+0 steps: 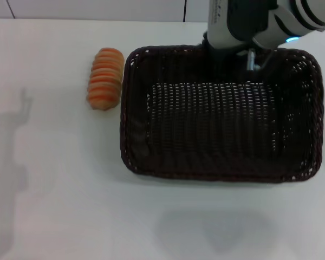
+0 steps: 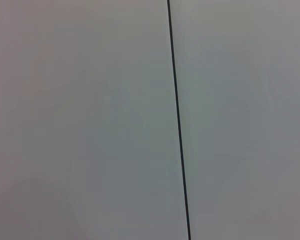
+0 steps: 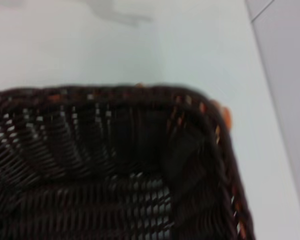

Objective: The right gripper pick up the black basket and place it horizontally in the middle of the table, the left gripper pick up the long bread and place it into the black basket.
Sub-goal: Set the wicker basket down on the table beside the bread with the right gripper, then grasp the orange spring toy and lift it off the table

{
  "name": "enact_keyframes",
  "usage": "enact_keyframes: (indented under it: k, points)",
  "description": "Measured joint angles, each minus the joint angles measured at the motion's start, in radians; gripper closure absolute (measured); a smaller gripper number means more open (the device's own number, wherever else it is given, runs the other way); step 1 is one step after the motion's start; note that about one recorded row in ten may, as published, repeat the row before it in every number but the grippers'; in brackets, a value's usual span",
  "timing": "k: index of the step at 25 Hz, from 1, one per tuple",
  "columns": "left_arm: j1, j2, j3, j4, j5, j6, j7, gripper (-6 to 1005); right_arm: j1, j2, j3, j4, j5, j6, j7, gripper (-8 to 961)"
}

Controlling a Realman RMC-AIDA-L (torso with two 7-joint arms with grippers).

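The black basket (image 1: pixel 216 124) lies lengthwise across the white table (image 1: pixel 59 206), right of centre in the head view. The long bread (image 1: pixel 105 78), tan with orange ridges, lies on the table just left of the basket, apart from it. My right gripper (image 1: pixel 227 54), with its blue light, is at the middle of the basket's far rim, and its dark parts overlap the rim. The right wrist view looks into a basket corner (image 3: pixel 90 175); a bit of the bread (image 3: pixel 226 118) shows past the rim. My left gripper is out of view.
The left wrist view shows only a pale flat surface with a thin dark seam (image 2: pixel 177 120). An arm's shadow (image 1: pixel 11 141) falls on the table's left side. The table's far edge runs just behind the basket.
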Motion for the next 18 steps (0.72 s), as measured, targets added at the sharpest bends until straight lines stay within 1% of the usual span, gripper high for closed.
enact_keyframes:
  k: [2, 9, 10, 11, 12, 13, 16, 17, 18]
  points:
    - [0.0, 0.0, 0.001, -0.002, 0.0, 0.0, -0.001, 173, -0.001, 0.001, -0.013, 0.014, -0.01, -0.028, 0.017, 725]
    - [0.001, 0.0, 0.002, -0.006, 0.0, 0.0, -0.003, 174, -0.008, 0.002, -0.042, 0.051, -0.023, -0.049, 0.057, 495]
    - [0.001, 0.0, 0.002, -0.006, 0.0, 0.0, -0.003, 174, -0.015, 0.002, -0.042, 0.071, -0.027, -0.052, 0.071, 385]
    - [0.001, 0.0, 0.001, -0.007, -0.001, 0.002, -0.004, 175, -0.031, 0.002, -0.041, 0.11, -0.034, -0.055, 0.094, 274]
    - [0.001, 0.0, 0.0, -0.006, -0.002, 0.003, -0.005, 175, -0.077, 0.003, -0.033, 0.202, -0.045, -0.058, 0.138, 262]
    - [0.001, 0.0, 0.0, -0.003, -0.003, 0.006, -0.006, 175, -0.077, 0.003, -0.033, 0.202, -0.045, -0.058, 0.138, 250]
    - [0.001, 0.001, -0.003, 0.015, -0.004, 0.028, -0.008, 176, -0.174, 0.003, 0.009, 0.386, -0.043, -0.044, 0.207, 213]
    - [0.001, 0.001, -0.009, 0.029, -0.004, 0.051, -0.009, 176, -0.231, 0.002, 0.05, 0.496, -0.019, -0.014, 0.236, 201]
    - [0.001, 0.001, -0.013, 0.037, -0.005, 0.066, -0.009, 176, -0.265, 0.002, 0.075, 0.554, 0.003, -0.001, 0.253, 201]
